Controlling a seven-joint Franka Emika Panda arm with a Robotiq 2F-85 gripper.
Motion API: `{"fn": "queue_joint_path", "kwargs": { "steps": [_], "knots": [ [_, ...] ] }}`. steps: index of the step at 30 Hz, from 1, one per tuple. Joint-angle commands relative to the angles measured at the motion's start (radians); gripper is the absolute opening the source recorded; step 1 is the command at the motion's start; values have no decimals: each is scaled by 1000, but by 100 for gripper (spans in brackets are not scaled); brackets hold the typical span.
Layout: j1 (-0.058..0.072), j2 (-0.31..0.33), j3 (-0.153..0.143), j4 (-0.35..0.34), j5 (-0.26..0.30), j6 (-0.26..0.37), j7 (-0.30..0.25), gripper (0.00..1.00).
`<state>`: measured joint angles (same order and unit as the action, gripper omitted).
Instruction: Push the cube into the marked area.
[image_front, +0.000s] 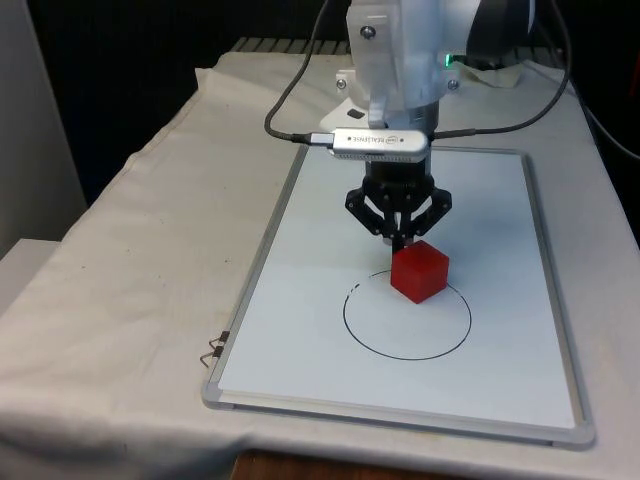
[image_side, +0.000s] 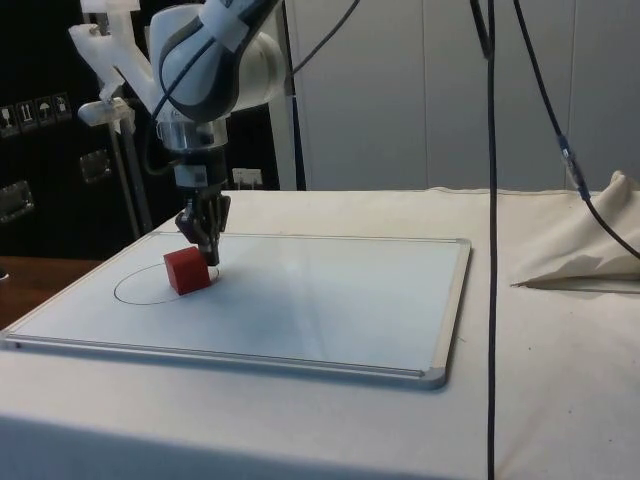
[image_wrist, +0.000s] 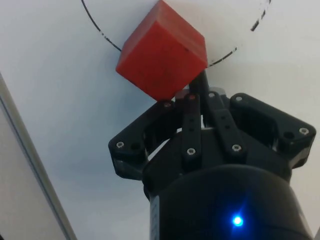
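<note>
Black gripper (image_front: 400, 240) points straight down at the whiteboard (image_front: 300, 330), and its two fingers (image_wrist: 192, 107) are closed together with nothing held between them. Their tips touch the far side of the red cube (image_front: 419, 271), as the wrist view shows, where the closed fingertips press against one face of the cube (image_wrist: 162, 50). In the side view the gripper (image_side: 210, 255) stands just behind the cube (image_side: 186, 270), on the robot's side of it. The cube stands flat on the whiteboard, turned so that one corner faces the front camera. It sits on the far edge of the black circle (image_front: 350, 325) which is drawn on the board: most of the cube is inside the line, and its far part still crosses it. The circle line has a small broken gap on the front view's left of the cube. The whiteboard has a metal frame and it lies on the white cloth (image_front: 120, 300) which covers the table. A black cable (image_side: 491, 250) hangs down in the side view to the right of the board.
</note>
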<state>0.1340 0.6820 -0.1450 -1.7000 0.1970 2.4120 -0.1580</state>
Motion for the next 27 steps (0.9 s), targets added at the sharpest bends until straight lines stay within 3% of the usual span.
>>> {"fn": "queue_joint_path", "kwargs": {
  "steps": [1, 16, 27],
  "knots": [
    [-4, 7, 6, 9, 12, -4, 3, 0],
    [0, 26, 5, 31, 75, 2, 14, 0],
    [-2, 76, 9, 97, 132, 1, 32, 0]
  ]
}}
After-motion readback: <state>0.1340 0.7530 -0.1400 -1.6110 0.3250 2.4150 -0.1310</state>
